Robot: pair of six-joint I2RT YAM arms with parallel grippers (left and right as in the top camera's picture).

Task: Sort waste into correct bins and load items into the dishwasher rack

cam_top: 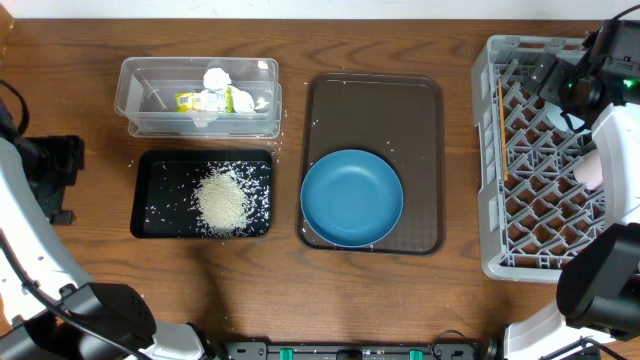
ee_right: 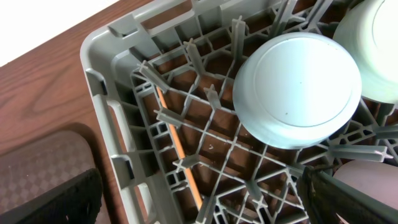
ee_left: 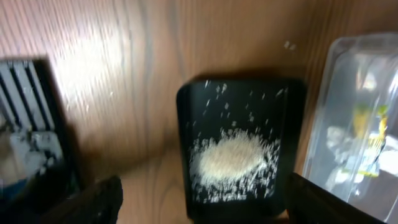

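Grey rack at the right edge; my right gripper hangs over its far corner, fingers spread wide and empty (my left gripper, near the left edge, likewise). Deep-blue dish, midway between the side edges, is not yet loaded. Its shallow rim may slip from a pinch, or on entry it may knock the upturned light-blue bowl seated in the rack.

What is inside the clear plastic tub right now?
A crumpled white tissue and a yellow-green wrapper lie in the clear tub. Anything beneath them is covered and cannot be seen.
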